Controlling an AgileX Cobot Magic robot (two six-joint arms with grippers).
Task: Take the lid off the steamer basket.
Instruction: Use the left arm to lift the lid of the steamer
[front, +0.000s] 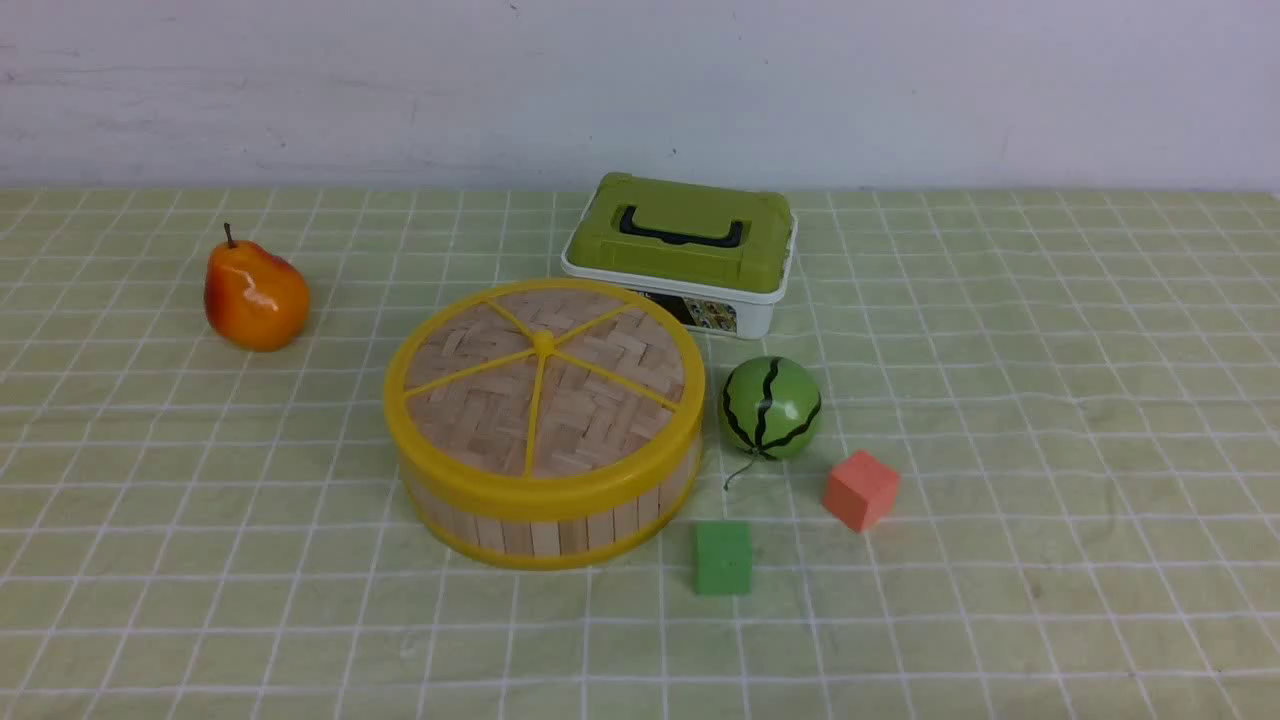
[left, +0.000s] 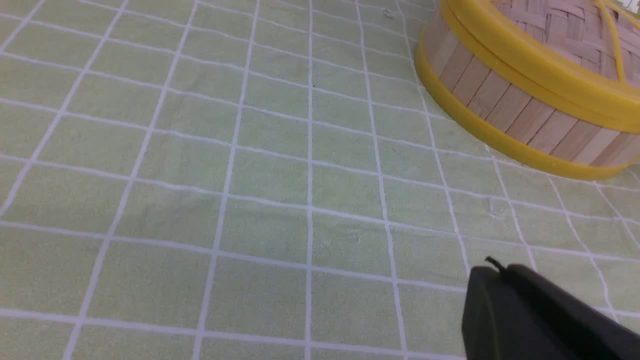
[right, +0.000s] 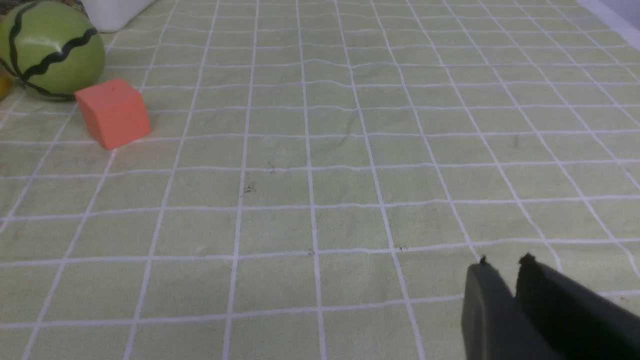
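The lid (front: 545, 385), a woven light-wood disc with a thick yellow rim and thin yellow spokes, sits closed on the steamer basket (front: 560, 525) at the middle of the checked cloth. Neither arm shows in the front view. In the left wrist view the lid's rim (left: 540, 65) and the basket's slatted wall (left: 515, 117) are well beyond my left gripper (left: 500, 270), which is shut and empty over bare cloth. My right gripper (right: 502, 262) is shut and empty, with only a sliver between its tips, over bare cloth; the steamer is out of that view.
A white box with an olive-green lid (front: 680, 250) stands just behind the steamer. A watermelon ball (front: 770, 408), a red-orange cube (front: 860, 488) and a green cube (front: 723, 557) lie to its right. A pear (front: 255, 295) sits at the far left.
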